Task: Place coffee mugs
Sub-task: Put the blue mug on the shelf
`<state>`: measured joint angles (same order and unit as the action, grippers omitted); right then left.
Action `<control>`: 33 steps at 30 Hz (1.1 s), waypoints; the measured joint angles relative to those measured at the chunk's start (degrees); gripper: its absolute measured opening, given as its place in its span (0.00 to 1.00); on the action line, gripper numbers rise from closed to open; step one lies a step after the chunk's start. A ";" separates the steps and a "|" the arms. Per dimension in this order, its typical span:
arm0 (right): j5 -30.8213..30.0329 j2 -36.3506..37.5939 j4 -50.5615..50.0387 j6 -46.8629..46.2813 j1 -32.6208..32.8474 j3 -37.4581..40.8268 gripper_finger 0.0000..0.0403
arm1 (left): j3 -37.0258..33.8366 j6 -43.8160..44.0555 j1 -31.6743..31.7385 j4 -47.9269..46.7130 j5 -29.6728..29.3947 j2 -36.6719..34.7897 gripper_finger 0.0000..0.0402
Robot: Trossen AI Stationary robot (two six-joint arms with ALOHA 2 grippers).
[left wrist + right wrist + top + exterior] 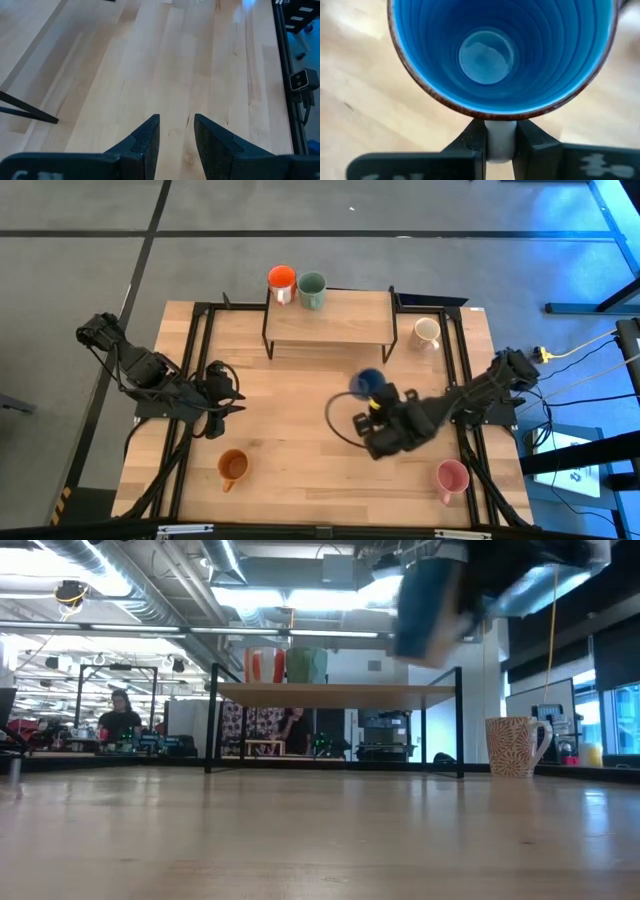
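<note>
The dark blue mug (368, 383) is in the air left of the table's middle-right, shut in my right gripper (381, 402); in the right wrist view its bright blue inside (500, 50) faces the camera. The red-orange mug (281, 277) and the green mug (312, 288) stand on the riser shelf (345, 320). On the table stand the cream-white mug (427, 332), the orange mug (232, 467) and the pink mug (452, 478). My left gripper (224, 397) hovers open over bare wood on the left. My right gripper (499, 129) pinches between its two fingers a pale piece on the mug's outside (499, 142), just under the brown rim (495, 116); it looks like the handle. The mug's mouth faces back along the fingers. The mug (430, 605) is lifted clear, tilted, higher than the shelf top.
The riser shelf stands on thin black legs (212, 725) at the table's far middle, with free room on its right half (365, 310). Black rails (200, 350) run along both table sides. Bare wood lies between the orange and pink mugs. People sit in the room beyond.
</note>
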<state>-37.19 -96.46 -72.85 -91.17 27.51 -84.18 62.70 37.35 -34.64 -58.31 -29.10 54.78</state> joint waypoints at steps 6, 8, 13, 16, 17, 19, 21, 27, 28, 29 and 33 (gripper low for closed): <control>-1.33 -3.70 -0.61 13.78 -7.06 -10.28 0.08 | 0.00 0.03 0.01 0.08 0.00 0.00 0.29; -1.28 -4.30 -0.64 17.81 -9.35 -13.29 0.08 | 0.00 0.03 -0.01 0.09 0.00 0.00 0.29; -1.02 -6.65 -0.84 25.68 -15.61 -21.03 0.08 | 0.00 0.01 -0.01 0.10 0.00 0.00 0.29; 1.90 -8.26 -1.10 29.36 -20.27 -25.06 0.08 | 0.00 0.01 -0.01 0.11 0.00 0.00 0.29; 2.92 -8.81 -1.18 30.36 -21.94 -26.19 0.08 | 0.00 0.01 0.01 0.10 0.00 0.00 0.29; 4.36 -9.80 -1.41 32.05 -25.44 -28.19 0.08 | 0.00 0.01 0.00 0.10 0.00 0.00 0.29; 5.97 -10.45 -2.49 33.51 -29.26 -29.85 0.08 | 0.00 0.01 0.01 0.10 0.00 0.00 0.29; 9.93 -11.29 -3.45 37.80 -40.19 -31.06 0.08 | 0.00 0.01 0.01 0.12 -0.02 0.00 0.29; 10.49 -11.38 -3.52 38.24 -41.59 -31.06 0.08 | 0.00 0.01 -0.01 0.11 -0.02 0.00 0.29; 11.17 -11.44 -3.29 38.70 -42.84 -31.06 0.08 | 0.00 0.01 0.00 0.11 -0.13 0.00 0.29; 14.26 -12.06 -2.01 38.96 -46.94 -31.04 0.08 | 0.00 -0.01 0.01 0.12 -0.55 0.00 0.29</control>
<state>-22.94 -108.51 -74.86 -52.21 -19.43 -115.22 62.70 37.35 -34.63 -58.19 -29.65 54.78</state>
